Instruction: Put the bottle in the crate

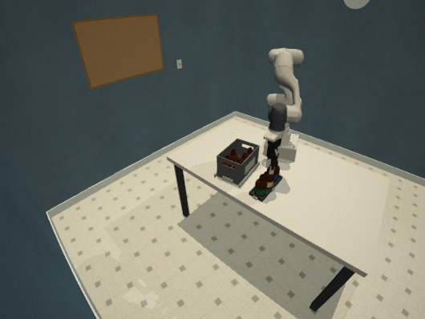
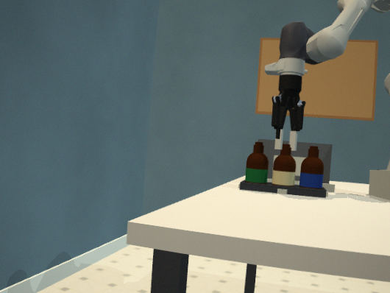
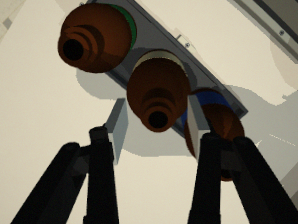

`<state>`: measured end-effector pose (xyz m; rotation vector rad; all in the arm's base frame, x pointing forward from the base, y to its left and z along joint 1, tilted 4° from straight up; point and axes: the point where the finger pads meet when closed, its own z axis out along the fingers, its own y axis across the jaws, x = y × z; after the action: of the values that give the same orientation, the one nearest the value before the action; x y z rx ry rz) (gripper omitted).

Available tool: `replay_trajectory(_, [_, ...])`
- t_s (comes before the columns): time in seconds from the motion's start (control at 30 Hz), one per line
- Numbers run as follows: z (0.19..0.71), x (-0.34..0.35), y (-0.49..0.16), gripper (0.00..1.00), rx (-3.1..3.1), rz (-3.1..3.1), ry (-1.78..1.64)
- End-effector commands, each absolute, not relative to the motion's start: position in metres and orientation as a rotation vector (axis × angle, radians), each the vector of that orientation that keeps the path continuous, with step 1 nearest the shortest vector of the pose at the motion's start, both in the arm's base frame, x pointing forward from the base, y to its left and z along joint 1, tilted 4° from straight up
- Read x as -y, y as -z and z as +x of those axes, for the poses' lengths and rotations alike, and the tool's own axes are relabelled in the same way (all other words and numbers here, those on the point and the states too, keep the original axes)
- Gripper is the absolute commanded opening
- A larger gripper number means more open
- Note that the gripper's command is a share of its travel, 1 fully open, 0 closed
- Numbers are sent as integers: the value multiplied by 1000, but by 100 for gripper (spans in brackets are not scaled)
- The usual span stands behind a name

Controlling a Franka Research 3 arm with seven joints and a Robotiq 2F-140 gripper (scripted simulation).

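Three brown bottles stand upright in a dark tray (image 2: 282, 188): one with a green label (image 2: 257, 164), one with a cream label (image 2: 284, 166) and one with a blue label (image 2: 312, 168). My gripper (image 2: 285, 143) points straight down just above the cap of the cream-label bottle, fingers partly open with nothing between them. In the wrist view the cream-label bottle (image 3: 157, 94) sits between and beyond my fingers, with the green-label bottle (image 3: 95, 36) to its left and the blue-label bottle (image 3: 221, 129) partly hidden by the right finger. The grey crate (image 1: 236, 163) holds several bottles.
The crate stands just beyond the tray, near the table's edge (image 1: 208, 182). The robot base (image 1: 286, 150) stands behind the tray. An orange board (image 2: 318, 79) hangs on the wall.
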<state>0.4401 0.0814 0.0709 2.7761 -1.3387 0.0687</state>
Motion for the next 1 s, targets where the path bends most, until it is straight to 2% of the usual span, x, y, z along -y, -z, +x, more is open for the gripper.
replay_trajectory(0.0, [440,-80,-70,38,1344,2772,-70])
replay_trajectory(0.83, [440,-80,-70,38,1344,2772,-70])
replay_trajectory(0.87, [440,-80,-70,0,1344,2772,-70])
replay_trajectory(0.97, [440,-80,-70,0,1344,2772,-70])
